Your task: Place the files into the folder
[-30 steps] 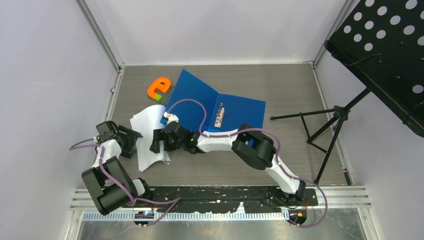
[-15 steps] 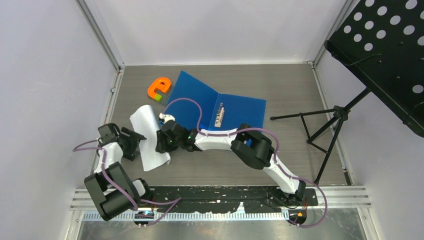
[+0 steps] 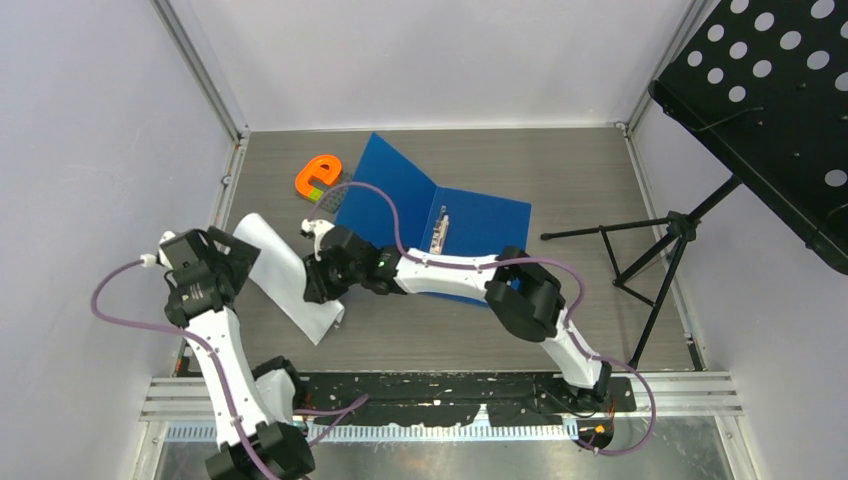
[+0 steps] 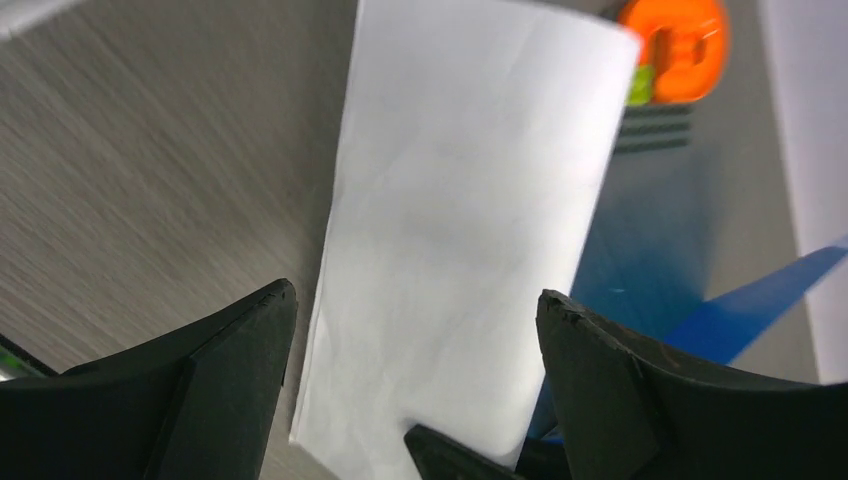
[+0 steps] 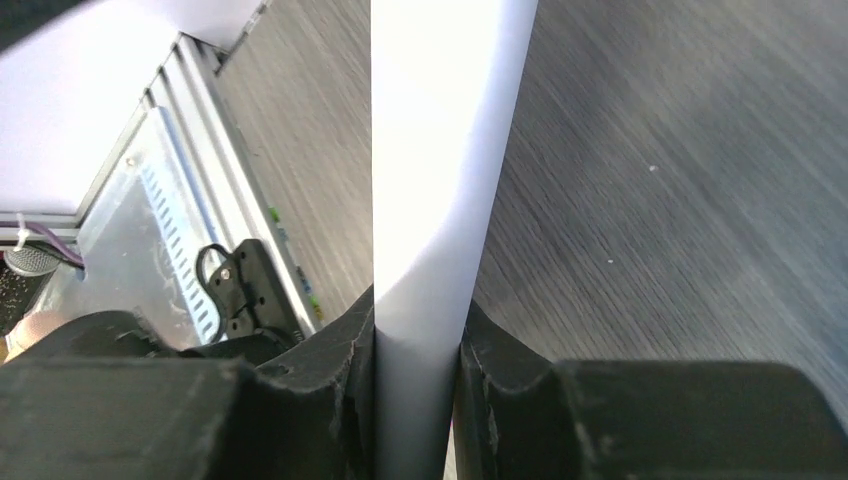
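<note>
The files point(image 3: 285, 272) are white sheets, bowed upward, lying left of the open blue folder point(image 3: 455, 215). My right gripper point(image 3: 313, 284) is closing on the sheets' right edge. In the right wrist view the paper point(image 5: 450, 150) stands curved between the two jaws of the gripper point(image 5: 418, 375). My left gripper point(image 3: 245, 262) hangs open just off the sheets' left edge. In its wrist view the files point(image 4: 460, 220) lie beyond the spread fingers of the gripper point(image 4: 415, 335), with nothing between them, and a strip of folder point(image 4: 640, 260) shows to the right.
An orange e-shaped piece point(image 3: 318, 175) sits at the folder's far left corner, also visible as the orange piece point(image 4: 670, 45). A black music stand point(image 3: 760, 100) with its tripod point(image 3: 650, 260) occupies the right side. Metal rails run along the near edge point(image 3: 440, 395).
My left gripper opened, let go of the files and drew back to the left. My right gripper began closing on the sheets' right edge and rose slightly.
</note>
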`<state>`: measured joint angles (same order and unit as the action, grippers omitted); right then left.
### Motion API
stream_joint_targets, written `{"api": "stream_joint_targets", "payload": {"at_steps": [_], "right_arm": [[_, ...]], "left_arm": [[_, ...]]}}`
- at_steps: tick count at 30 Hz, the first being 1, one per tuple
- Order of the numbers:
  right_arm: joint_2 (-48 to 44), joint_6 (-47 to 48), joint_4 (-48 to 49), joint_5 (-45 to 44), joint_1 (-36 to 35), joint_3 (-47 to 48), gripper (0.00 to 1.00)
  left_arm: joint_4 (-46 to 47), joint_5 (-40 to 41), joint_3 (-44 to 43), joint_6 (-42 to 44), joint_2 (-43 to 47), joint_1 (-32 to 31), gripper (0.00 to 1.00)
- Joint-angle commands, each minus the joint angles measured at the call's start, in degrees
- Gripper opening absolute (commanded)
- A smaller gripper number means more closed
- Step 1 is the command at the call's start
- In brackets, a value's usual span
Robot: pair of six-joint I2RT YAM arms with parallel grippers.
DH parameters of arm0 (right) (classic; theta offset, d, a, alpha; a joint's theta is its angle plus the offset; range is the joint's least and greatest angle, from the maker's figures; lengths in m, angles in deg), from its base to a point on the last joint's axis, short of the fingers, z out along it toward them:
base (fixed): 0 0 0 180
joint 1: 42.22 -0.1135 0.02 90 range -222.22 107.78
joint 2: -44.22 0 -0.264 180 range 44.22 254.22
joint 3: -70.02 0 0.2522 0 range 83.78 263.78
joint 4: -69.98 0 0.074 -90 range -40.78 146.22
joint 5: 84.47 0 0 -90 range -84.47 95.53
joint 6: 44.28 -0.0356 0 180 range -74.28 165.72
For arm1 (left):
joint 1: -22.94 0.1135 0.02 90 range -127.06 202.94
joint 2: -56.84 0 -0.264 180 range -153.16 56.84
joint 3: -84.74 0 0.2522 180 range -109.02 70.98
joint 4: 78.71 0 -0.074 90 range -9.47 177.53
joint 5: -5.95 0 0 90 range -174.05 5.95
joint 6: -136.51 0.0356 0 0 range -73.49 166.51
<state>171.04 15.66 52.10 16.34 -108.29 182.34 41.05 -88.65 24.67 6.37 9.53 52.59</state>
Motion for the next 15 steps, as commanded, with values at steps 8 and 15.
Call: {"api": "stream_joint_targets", "payload": {"at_steps": [8,15], "right_arm": [[-20.66,7.15,-5.21,-2.67,0.63,-0.63,0.31],[-33.96,3.75,-5.6,-5.35,5.92,-8.54,0.3]], "left_arm": [[-1.75,-1.69,-17.46,0.88,4.06,-0.53,0.96],[4.09,-11.53,-23.53,-1.93,-0.3,-5.04,0.95]]}}
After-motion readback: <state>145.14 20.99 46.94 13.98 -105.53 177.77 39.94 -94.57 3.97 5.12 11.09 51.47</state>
